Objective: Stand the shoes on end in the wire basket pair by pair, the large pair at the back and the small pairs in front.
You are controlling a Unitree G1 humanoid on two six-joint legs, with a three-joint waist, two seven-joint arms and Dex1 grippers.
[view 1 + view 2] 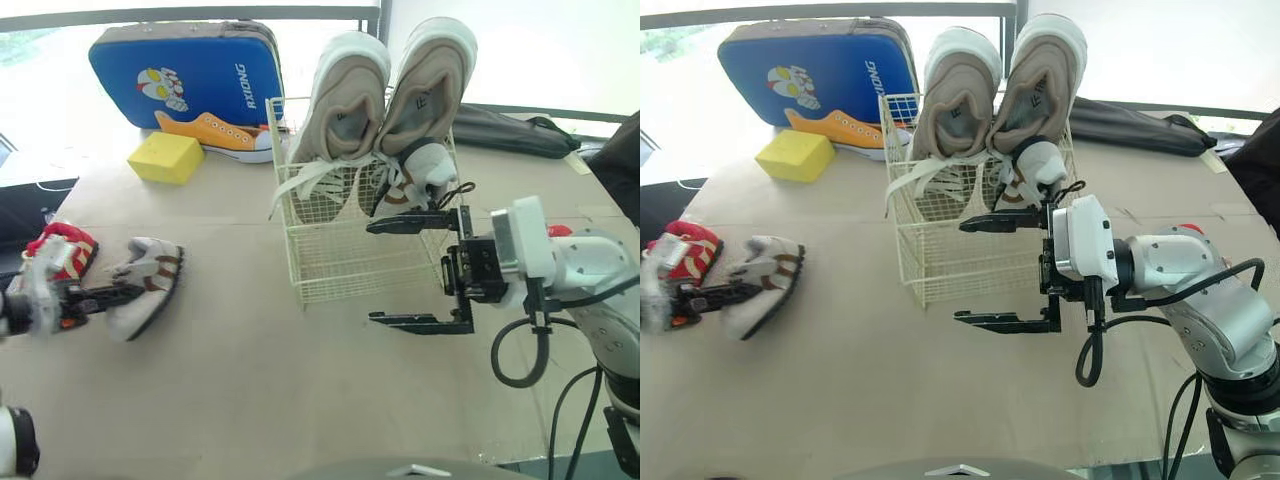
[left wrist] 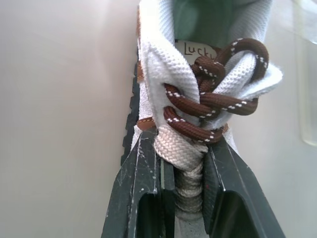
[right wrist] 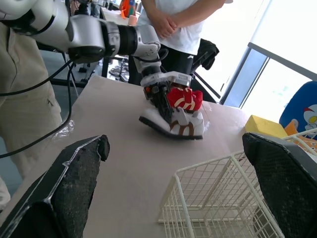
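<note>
Right wrist view: fingers [image 3: 74, 188] (spread) near basket [image 3: 204, 165].

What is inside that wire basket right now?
A large beige pair stands on end at the back of the wire basket, with a small white shoe in front on the right. The robot's open right jaws cover that shoe's lower part.

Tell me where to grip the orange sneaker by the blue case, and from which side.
Grip the orange sneaker across its right half, coming down from above. The yellow block sits in front of its left end and the blue case stands right behind it, so front or rear approaches look blocked. Its long narrow body suits a pinch across the width.
</note>
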